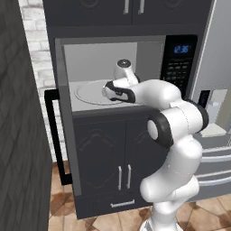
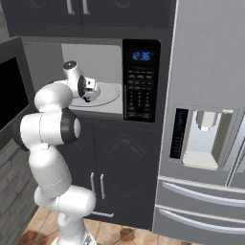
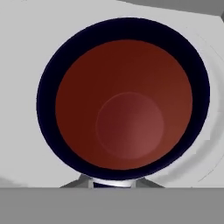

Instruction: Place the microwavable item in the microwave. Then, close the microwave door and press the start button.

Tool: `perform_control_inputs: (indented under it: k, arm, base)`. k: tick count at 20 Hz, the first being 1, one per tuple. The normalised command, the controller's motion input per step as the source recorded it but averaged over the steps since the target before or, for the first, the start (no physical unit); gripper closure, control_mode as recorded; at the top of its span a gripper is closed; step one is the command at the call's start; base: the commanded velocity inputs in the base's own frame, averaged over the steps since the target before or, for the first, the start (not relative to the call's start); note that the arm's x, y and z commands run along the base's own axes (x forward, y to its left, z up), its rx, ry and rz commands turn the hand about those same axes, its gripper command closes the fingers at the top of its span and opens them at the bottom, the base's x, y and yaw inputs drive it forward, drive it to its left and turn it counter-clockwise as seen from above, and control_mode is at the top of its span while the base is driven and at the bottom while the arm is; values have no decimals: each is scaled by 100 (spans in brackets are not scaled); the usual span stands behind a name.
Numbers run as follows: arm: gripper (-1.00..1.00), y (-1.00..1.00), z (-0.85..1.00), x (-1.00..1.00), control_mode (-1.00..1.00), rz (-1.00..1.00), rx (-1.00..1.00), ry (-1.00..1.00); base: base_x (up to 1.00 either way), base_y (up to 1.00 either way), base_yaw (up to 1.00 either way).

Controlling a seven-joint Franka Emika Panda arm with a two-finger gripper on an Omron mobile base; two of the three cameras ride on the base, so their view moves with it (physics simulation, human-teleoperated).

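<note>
Inside the microwave [image 1: 113, 72], door [image 1: 65, 135] swung out at 9 o'clock, the gripper [image 2: 91, 93] is just above the mug [image 3: 124, 105] (red inside) over the turntable [image 1: 90, 92].

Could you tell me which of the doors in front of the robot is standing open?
The microwave door, swung out to the left with its black bar handle facing outward. The cabinet doors below and the fridge doors are shut.

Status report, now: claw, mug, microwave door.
Claw shut, inside microwave. Mug directly below hand, over turntable. Microwave door wide open. Nothing blocking.
</note>
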Motion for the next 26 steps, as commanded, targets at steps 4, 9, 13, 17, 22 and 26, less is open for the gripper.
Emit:
perform_control_inputs:
  k: [4,9,13,17,22,26]
  arm:
    - [100,10,-37,55,-100,2,0,0]
    - [-100,2,-19,27,-100,4,0,-1]
    - [-100,0,0,-29,-100,8,0,-18]
    - [-100,0,0,-86,-100,7,0,-28]
    - [-100,0,0,-100,-100,1,0,-30]
    - [-100,0,12,-100,-100,0,0,-25]
  base:
    - [0,0,0]
    - [0,0,0]
    - [0,0,0]
    - [0,0,0]
    - [0,0,0]
    - [0,0,0]
